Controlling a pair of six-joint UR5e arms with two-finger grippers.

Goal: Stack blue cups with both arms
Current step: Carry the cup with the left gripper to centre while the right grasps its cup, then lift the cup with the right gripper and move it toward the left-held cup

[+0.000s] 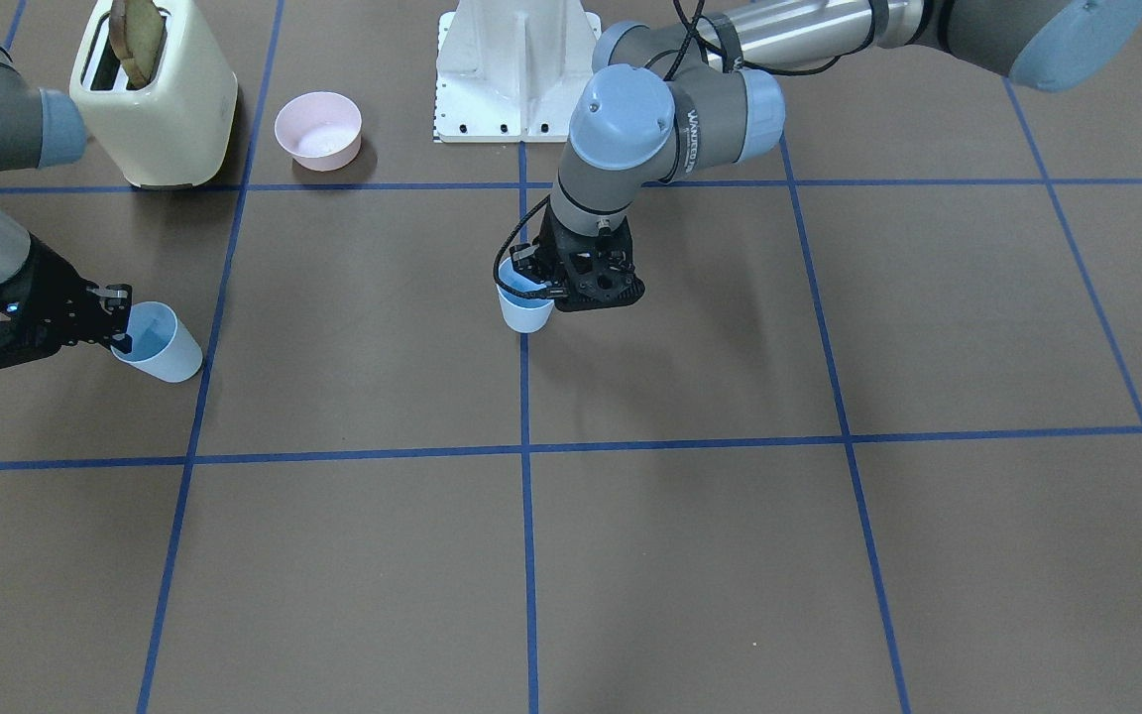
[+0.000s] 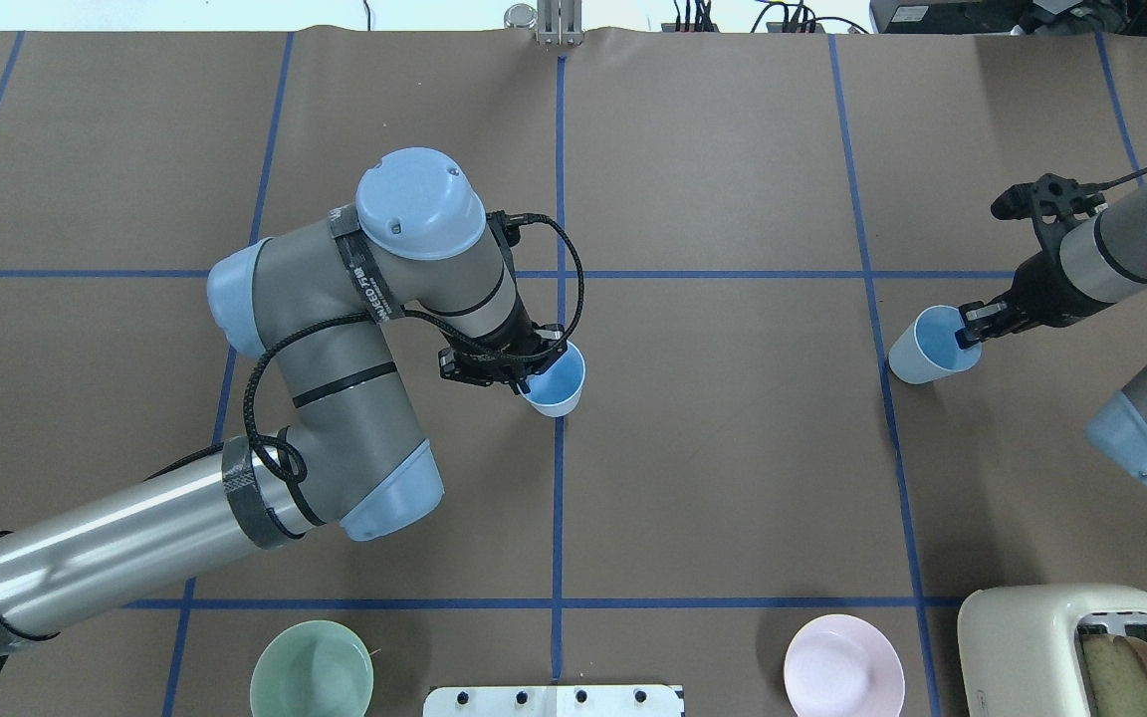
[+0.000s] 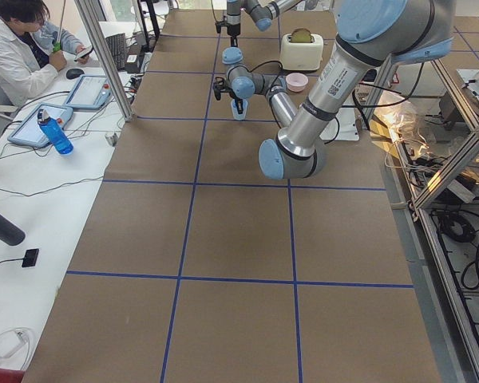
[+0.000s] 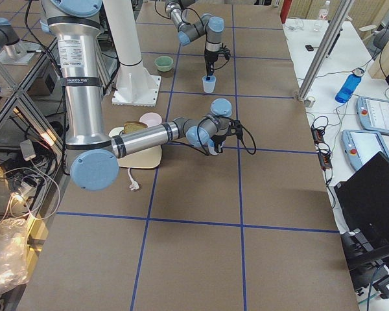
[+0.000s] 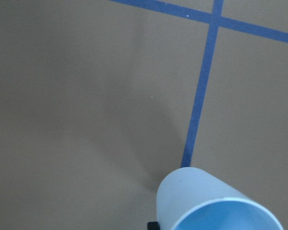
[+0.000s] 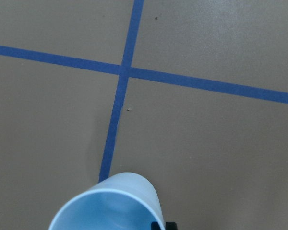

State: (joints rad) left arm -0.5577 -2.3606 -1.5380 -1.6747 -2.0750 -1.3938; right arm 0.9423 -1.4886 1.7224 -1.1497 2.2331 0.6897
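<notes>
Cup 1 (image 2: 559,386) upright at bench (image 2: 733,448) ctr on a blue line (image 2: 558,498), rim pinched by L hand (image 2: 531,379) from 9 o'clock, overhead view. Cup 2 (image 2: 917,351), well apart at 3 o'clock, tilted, rim clamped by R hand (image 2: 972,329) from 3 o'clock.

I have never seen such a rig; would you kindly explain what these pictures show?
Two robot arms work at a brown table. Two pictures look down on it, from behind and from opposite the robot; two look along it from its ends; two come from wrist cameras. The left gripper pinches one blue cup by its rim; the right gripper holds the other cup, tilted. A toaster, a pink bowl and a green bowl also stand there.
</notes>
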